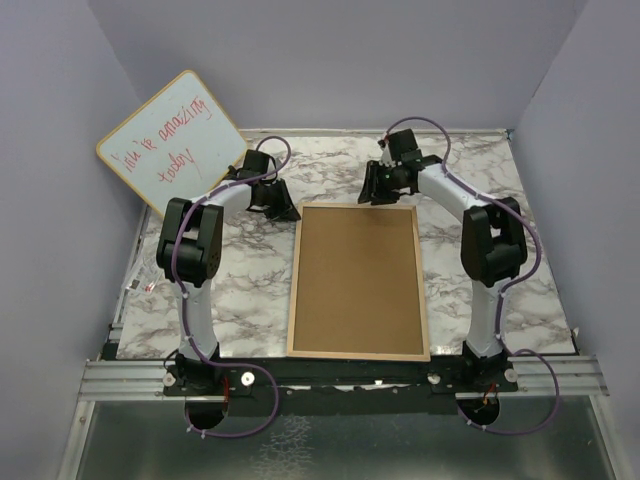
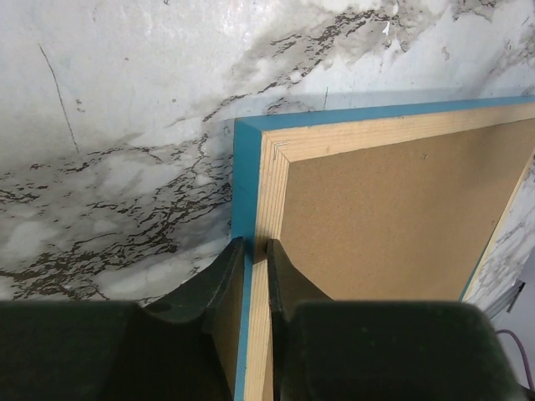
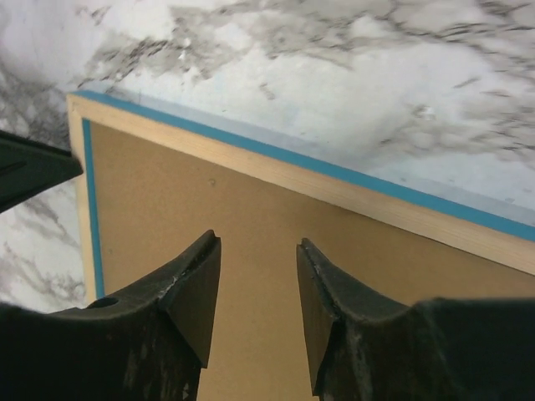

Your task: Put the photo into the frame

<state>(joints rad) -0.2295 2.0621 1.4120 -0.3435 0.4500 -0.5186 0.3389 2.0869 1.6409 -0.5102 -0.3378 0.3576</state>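
Note:
The frame (image 1: 293,300) lies back up on the marble table, its pale wood rim around the brown backing board (image 1: 360,280). Its blue edge shows in the left wrist view (image 2: 242,167) and the right wrist view (image 3: 334,185). My left gripper (image 1: 280,205) is shut on the frame's left rail near the far left corner, one finger on the blue outer side and one on the wood (image 2: 253,244). My right gripper (image 1: 385,190) is open and empty over the backing board (image 3: 251,217) near the far edge (image 3: 257,242). The photo is hidden.
A round-cornered whiteboard (image 1: 170,140) with red handwriting leans against the back left wall. The marble table (image 1: 470,180) is ringed by grey walls. My left gripper's finger tip (image 3: 33,167) shows at the left of the right wrist view.

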